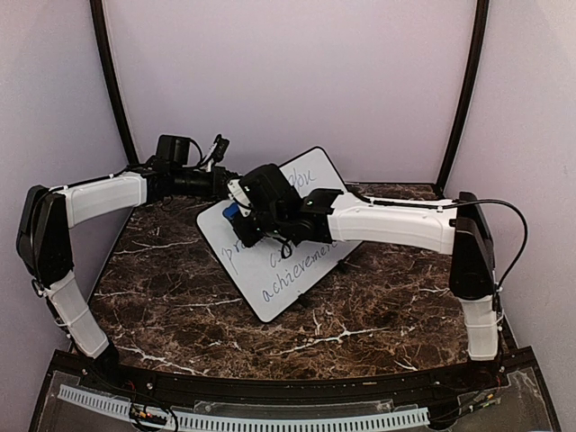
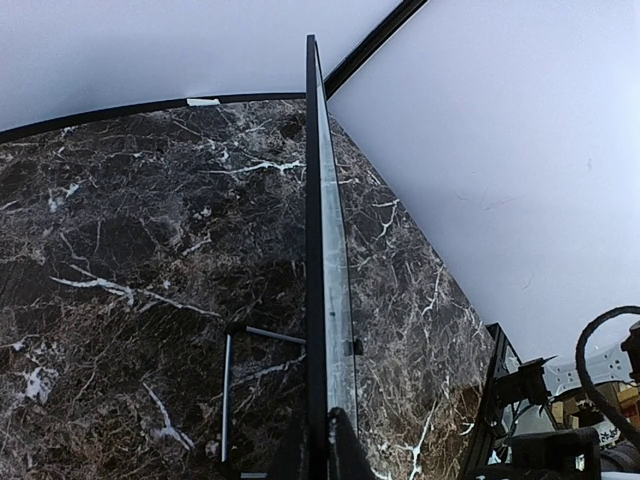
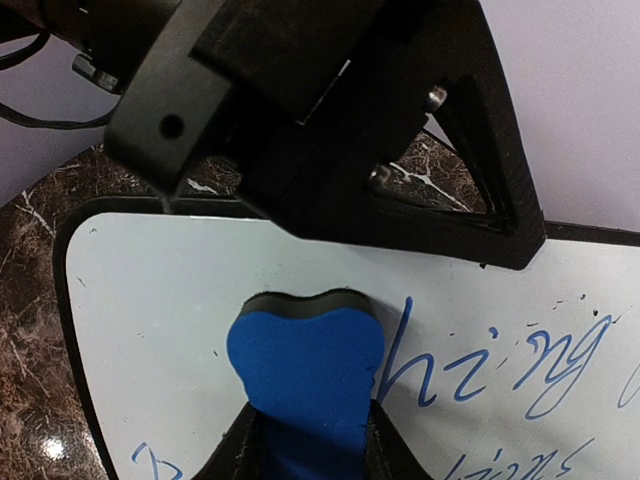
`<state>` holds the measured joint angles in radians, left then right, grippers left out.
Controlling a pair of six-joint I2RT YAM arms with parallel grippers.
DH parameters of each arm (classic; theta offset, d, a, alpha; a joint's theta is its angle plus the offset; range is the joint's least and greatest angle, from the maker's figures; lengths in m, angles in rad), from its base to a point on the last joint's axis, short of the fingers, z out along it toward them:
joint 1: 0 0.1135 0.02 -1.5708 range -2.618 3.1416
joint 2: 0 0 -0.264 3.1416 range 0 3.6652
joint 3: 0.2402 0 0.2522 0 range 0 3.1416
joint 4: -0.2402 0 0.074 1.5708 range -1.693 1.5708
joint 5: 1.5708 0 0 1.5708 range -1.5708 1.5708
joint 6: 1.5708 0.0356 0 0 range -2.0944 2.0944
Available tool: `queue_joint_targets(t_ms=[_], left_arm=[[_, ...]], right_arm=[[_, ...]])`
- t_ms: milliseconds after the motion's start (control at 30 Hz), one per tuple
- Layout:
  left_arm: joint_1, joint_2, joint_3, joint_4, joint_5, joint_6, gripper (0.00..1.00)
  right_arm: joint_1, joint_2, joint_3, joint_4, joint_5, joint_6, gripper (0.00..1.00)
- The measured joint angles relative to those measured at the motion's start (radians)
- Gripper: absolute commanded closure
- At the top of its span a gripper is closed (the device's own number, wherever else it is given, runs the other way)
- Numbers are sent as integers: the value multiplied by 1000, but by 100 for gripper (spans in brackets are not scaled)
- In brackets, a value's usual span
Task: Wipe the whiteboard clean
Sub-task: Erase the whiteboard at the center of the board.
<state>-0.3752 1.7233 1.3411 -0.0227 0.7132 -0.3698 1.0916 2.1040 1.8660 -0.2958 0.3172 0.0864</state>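
Brown marble table [image 1: 378,306] with white veins fills the floor of the top view, with pale lilac walls behind. The whiteboard [image 1: 279,279] stands tilted up at centre frame.

Your left gripper [image 1: 223,187] comes in from the upper left, its fingers clamped together on the board's edge. In the left wrist view, the whiteboard [image 2: 325,250] runs edge-on straight up the middle of the frame from the left gripper [image 2: 328,445].

Your right gripper [image 1: 241,213] reaches across from the right. It is closed on the blue eraser [image 1: 231,214] and is the arm on the written face.

In the right wrist view, the right gripper [image 3: 305,440] pinches the eraser [image 3: 305,365] from both sides at the bottom of the frame. The eraser's rounded end lies against the whiteboard [image 3: 150,300].

What matters for your next stroke is where the blue handwriting [image 3: 520,365] lies. It starts just to the right of the eraser, and more lines run along the bottom edge on both sides. The white patch to the left is bare.

In the top view, the lines of handwriting [image 1: 297,270] slant from lower left up to the right, along the board's length. As I judge it, you should sweep rightward along that axis first, then drop to the lower lines.
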Motion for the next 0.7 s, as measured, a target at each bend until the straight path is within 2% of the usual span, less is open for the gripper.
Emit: queue_joint_targets(t_ms=[167,467,700], left_arm=[[0,0,0,0,0,0,100],[-1,-2,0,0,0,0,100],[-2,-3,0,0,-1,-1,100]], right_arm=[[0,-5,-18,16,-2,3,71],[-8,-105,-230,63,-6,32,71],[-8,-116,-248,60,-6,43,71]])
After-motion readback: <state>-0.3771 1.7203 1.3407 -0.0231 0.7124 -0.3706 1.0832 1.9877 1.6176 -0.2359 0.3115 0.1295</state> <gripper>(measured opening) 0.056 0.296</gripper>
